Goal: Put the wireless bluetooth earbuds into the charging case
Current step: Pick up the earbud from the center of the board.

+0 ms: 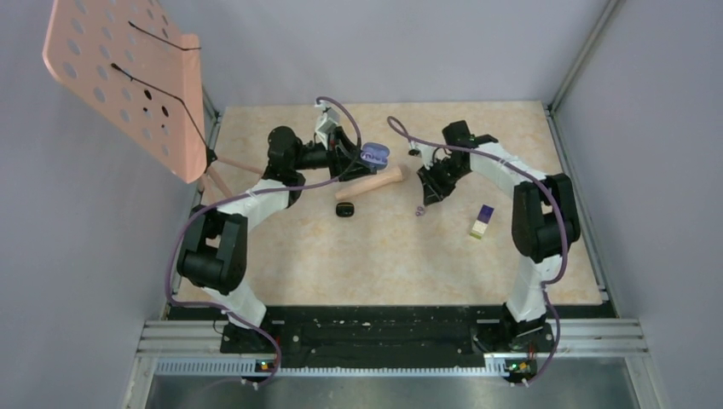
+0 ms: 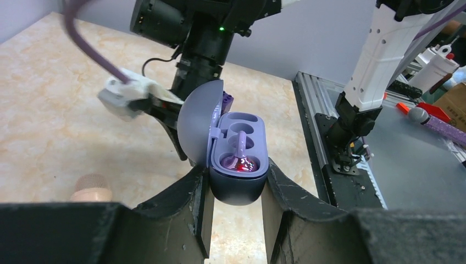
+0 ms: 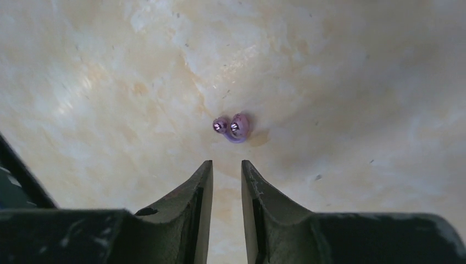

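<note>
Purple and glossy, one loose earbud (image 1: 419, 211) lies on the beige marbled table (image 1: 358, 273) just beside the tips of the right gripper (image 1: 425, 198). Farther back, the left gripper (image 1: 362, 160) holds the charging case (image 1: 374, 154), with grey walls (image 1: 384, 51) around. From the left wrist, the gripper clamps the open lavender case, and a second earbud (image 2: 239, 158) sits in one well. From the right wrist, the loose earbud lies just ahead of the narrowly parted, empty fingers (image 3: 200, 192).

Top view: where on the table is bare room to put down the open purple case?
Free: the wide near half of the beige marbled table, between its front edge, the small black object and the purple-and-cream block. Crowded: the middle, around the peach-coloured microphone and the glossy purple earbud.
</note>
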`<state>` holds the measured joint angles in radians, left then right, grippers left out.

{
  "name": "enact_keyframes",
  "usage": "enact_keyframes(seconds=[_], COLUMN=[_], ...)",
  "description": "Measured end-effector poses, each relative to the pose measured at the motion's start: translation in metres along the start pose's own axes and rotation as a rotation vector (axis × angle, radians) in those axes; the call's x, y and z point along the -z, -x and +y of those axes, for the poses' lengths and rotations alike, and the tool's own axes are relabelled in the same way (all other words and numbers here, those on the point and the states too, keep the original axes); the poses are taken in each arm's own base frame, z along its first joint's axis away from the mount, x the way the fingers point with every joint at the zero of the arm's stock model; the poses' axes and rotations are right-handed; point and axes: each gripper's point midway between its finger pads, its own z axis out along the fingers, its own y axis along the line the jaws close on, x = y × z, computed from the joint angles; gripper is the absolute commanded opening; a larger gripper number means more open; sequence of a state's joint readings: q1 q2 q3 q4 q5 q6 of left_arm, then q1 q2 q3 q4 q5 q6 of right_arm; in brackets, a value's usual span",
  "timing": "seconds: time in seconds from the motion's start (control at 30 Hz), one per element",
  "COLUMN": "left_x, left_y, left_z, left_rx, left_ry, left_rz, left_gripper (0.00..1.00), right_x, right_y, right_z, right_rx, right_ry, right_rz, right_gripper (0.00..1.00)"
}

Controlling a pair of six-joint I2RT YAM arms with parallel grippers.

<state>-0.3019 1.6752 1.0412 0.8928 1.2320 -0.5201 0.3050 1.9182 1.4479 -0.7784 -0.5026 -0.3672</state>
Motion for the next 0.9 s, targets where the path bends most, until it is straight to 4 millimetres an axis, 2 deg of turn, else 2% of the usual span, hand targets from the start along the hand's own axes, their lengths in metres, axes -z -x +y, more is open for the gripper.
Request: enact_keyframes(seconds=[0.1, 0.17, 0.27, 0.43, 0.63, 0.73, 0.9], left_x=[0.002, 0.004, 0.006, 0.012, 0.017, 0.017, 0.018], left_y=[0.0, 0.0, 0.0, -0.002, -0.007, -0.007, -0.009], left_z=[0.001, 0.002, 0.005, 0.012, 0.018, 0.018, 0.019], left_rx=[-0.002, 0.004, 0.021, 0.064, 0.103, 0.106, 0.113], left_ry=[0.009, 0.016, 0.032, 0.069, 0.104, 0.108, 0.114], left_rz=[0.002, 0.004, 0.003, 0.0, -0.002, 0.0, 0.002], left_gripper=[0.0, 0.0, 0.0, 0.0, 0.0, 0.0, 0.0], right_x=[0.003, 0.006, 0.008, 0.002, -0.01, -0.013, -0.026], right_y=[-0.001, -0.012, -0.027, -0.028, -0.034, -0.034, -0.044], right_z=[-0.001, 0.003, 0.011, 0.02, 0.032, 0.034, 0.025], right_rx=[0.294, 0.522, 0.829, 1.242, 1.54, 1.608, 1.633], right_ry=[0.034, 0.059, 0.096, 0.137, 0.196, 0.208, 0.238], right_rz=[-0.023, -0.035, -0.053, -0.094, -0.097, -0.09, -0.041], right_gripper=[0.19, 0.16, 0.16, 0.16, 0.17, 0.17, 0.17])
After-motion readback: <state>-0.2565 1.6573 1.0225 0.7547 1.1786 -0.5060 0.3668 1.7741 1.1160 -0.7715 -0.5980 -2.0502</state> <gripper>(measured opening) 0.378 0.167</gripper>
